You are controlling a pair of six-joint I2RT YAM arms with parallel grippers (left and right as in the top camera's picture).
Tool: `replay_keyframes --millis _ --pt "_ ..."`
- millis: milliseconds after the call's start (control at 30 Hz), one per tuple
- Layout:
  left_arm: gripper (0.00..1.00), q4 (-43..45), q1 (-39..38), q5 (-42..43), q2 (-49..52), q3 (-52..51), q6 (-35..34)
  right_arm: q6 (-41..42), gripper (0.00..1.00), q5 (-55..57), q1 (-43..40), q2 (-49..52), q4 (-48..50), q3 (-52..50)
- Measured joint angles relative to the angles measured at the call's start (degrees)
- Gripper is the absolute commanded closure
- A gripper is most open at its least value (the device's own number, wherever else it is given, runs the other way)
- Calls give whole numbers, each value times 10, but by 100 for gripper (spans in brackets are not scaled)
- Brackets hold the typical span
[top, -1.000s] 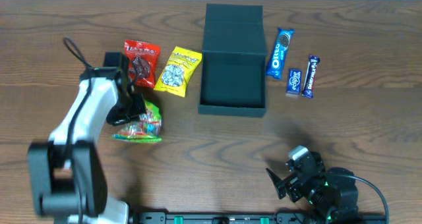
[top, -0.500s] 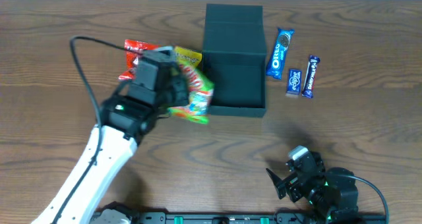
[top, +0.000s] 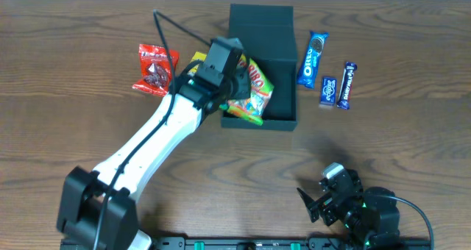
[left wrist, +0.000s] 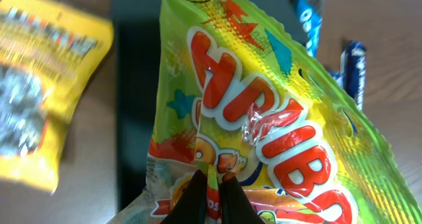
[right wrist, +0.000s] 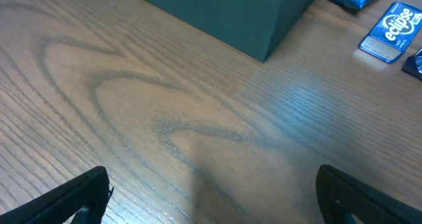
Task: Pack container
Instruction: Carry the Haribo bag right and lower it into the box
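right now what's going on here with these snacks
The left gripper pinches a Haribo bag by its edge, holding it over the open container. The right gripper sits open near the front edge. A red packet and a yellow packet lie left of the container; an Oreo pack, an Eclipse pack and a blue bar lie right of it.

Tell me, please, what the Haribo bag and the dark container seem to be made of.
Haribo bag, pinched in the left gripper: thin plastic film, glossy, judging by its crinkles and bright glare. Container: stiff, matte dark green-black walls with no shine; probably card or plastic, I cannot tell which.
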Motion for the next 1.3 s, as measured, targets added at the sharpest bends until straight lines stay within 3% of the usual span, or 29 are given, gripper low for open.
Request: replay_keyframes --millis 300,700,733,767,800,833,900,933,967,1000,1133,1300 --pt "95 4 -9 1 78 77 -30 0 1 0 0 0 0 0" --pt "94 13 -14 -16 151 81 -56 0 1 0 0 0 0 0" --pt "89 13 -14 -16 153 81 -60 0 1 0 0 0 0 0" --pt "75 13 -14 -16 154 81 -62 0 1 0 0 0 0 0" --pt "79 13 -14 -17 155 81 -66 0 1 0 0 0 0 0" --pt "93 14 -14 -17 155 81 -75 0 1 0 0 0 0 0" --pt "93 15 -14 -20 155 81 -82 0 1 0 0 0 0 0" --pt "71 15 -14 -20 155 82 -83 0 1 0 0 0 0 0" --pt "35 15 -13 -20 155 82 -85 0 1 0 0 0 0 0" --pt "26 14 -12 -20 155 83 -89 0 1 0 0 0 0 0" --pt "25 3 -4 -20 155 88 -90 0 1 0 0 0 0 0" --pt "14 -16 -4 -21 141 99 -58 0 1 0 0 0 0 0"
